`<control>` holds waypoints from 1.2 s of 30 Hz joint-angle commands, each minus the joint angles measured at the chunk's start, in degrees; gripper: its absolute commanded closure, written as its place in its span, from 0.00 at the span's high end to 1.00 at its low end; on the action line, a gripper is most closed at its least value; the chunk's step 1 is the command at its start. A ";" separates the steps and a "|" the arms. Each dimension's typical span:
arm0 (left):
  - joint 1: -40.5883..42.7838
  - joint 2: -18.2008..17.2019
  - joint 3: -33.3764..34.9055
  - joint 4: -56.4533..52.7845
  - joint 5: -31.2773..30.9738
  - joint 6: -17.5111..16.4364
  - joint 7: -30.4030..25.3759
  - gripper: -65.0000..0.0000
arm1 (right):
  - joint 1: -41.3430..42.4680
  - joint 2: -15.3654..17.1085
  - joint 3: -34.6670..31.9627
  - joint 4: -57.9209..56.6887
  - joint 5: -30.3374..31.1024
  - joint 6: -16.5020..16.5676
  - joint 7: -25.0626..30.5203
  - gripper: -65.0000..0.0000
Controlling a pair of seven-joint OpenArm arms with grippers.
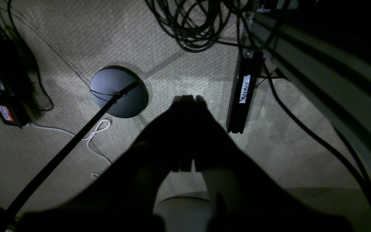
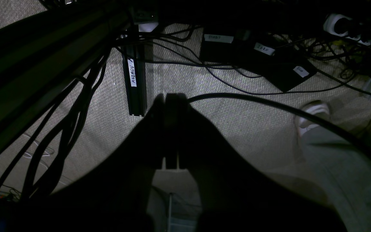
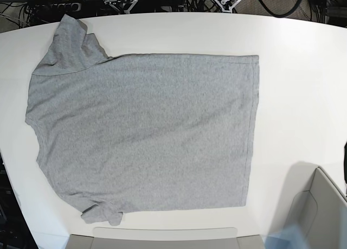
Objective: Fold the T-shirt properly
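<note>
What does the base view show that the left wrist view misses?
Only the base view shows the T-shirt, spread flat and unfolded on the white table. The left wrist view shows the left gripper, fingers shut and empty, hanging over carpet beside a round lamp base and coiled cables. They share the left gripper.
</note>
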 commanded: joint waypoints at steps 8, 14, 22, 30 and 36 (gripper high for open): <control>-0.12 -0.49 -0.25 -0.03 -0.06 0.30 -0.27 0.00 | 0.41 0.19 0.14 0.12 0.47 0.56 -0.01 0.00; 0.05 -0.40 -0.25 -0.03 -0.06 0.30 -0.27 0.00 | 0.05 0.28 -0.03 0.12 0.30 0.56 -0.10 0.00; 0.14 -0.49 0.19 -0.12 -0.06 0.30 -0.27 0.00 | -0.12 0.98 0.14 0.12 0.30 0.56 -0.10 0.00; 0.23 -0.58 -0.07 -0.21 -0.06 0.38 0.25 0.00 | -0.91 1.33 0.14 0.12 0.39 0.56 -0.10 0.00; 1.46 -0.58 -0.25 -0.21 -0.14 0.47 -0.27 0.00 | -2.32 2.12 0.23 0.12 0.56 0.56 0.34 0.00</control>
